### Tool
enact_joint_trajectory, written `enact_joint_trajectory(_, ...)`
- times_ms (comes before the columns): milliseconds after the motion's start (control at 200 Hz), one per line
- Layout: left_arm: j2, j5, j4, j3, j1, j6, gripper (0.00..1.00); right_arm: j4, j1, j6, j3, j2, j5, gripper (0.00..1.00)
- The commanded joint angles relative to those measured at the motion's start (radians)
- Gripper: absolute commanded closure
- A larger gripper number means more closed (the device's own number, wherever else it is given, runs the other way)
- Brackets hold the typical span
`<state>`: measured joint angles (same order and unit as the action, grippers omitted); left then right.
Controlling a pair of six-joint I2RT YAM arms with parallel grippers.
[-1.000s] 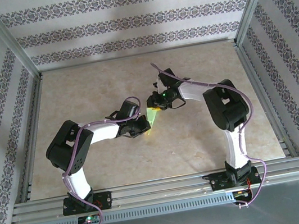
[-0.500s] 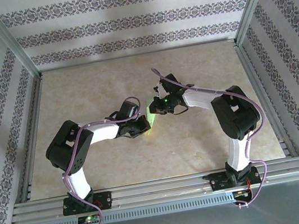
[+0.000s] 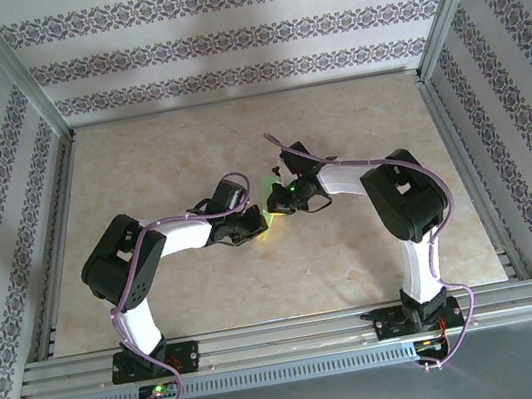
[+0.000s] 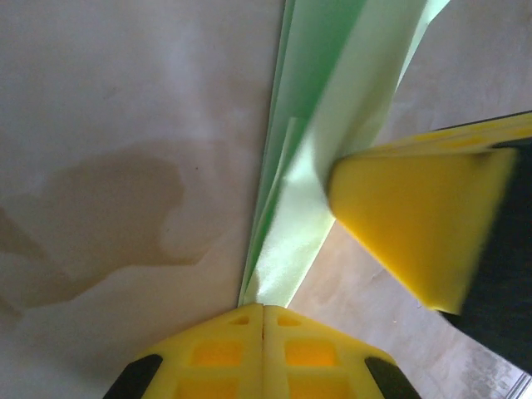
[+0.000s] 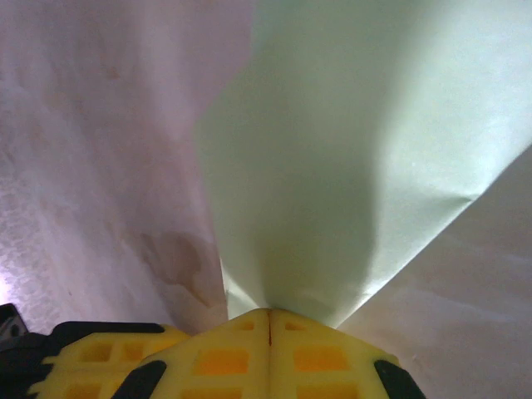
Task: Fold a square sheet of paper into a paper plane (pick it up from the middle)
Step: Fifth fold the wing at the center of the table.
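Note:
The light green sheet of paper [image 3: 267,211] is folded into long narrow layers and hangs above the table's middle between both grippers. In the left wrist view the folded paper [image 4: 320,125] runs upward from my left gripper [image 4: 263,309], whose yellow fingers are shut on its lower end. My right gripper's yellow finger [image 4: 416,229] presses the paper from the right. In the right wrist view my right gripper [image 5: 270,314] is shut on a broad flap of the paper [image 5: 357,150]. From above, the left gripper [image 3: 257,224] and right gripper [image 3: 276,204] nearly touch.
The beige marble-patterned table [image 3: 186,141] is ringed by aluminium rails [image 3: 267,336] and patterned walls. The left arm's elbow [image 3: 124,262] and the right arm's elbow [image 3: 405,196] stand to either side. A dark stain [image 4: 116,216] marks the tabletop under the paper.
My right gripper has swung down and left onto the paper and shut on it. The left gripper has held still, shut on the paper.

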<state>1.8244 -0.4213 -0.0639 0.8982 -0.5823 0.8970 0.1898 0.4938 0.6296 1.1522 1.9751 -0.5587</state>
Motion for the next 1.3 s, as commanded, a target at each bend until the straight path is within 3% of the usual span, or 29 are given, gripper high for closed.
enact_joint_trajectory(0, 0.022, 0.037, 0.066, -0.033, 0.006, 0.004, 1.00, -0.003, 0.010, -0.011, 0.040, 0.028, -0.025, 0.97)
enact_joint_trajectory(445, 0.011, 0.033, 0.076, -0.032, 0.005, -0.004, 1.00, 0.054, 0.011, -0.019, 0.065, 0.076, 0.017, 0.96)
enact_joint_trajectory(700, -0.069, -0.033, 0.005, -0.004, 0.009, -0.021, 0.99, 0.113, 0.015, 0.001, 0.050, 0.085, 0.080, 0.96)
enact_joint_trajectory(859, -0.128, -0.046, -0.054, -0.038, 0.012, 0.000, 0.94, 0.092, 0.039, 0.097, -0.010, 0.040, 0.116, 0.96)
enact_joint_trajectory(1104, -0.125, -0.036, -0.092, -0.088, 0.012, 0.054, 0.95, -0.037, 0.080, 0.377, -0.139, -0.057, 0.197, 0.95)
enact_joint_trajectory(1294, -0.082, -0.056, -0.128, -0.087, 0.010, 0.083, 0.97, -0.079, 0.092, 0.443, -0.160, -0.081, 0.215, 0.95)
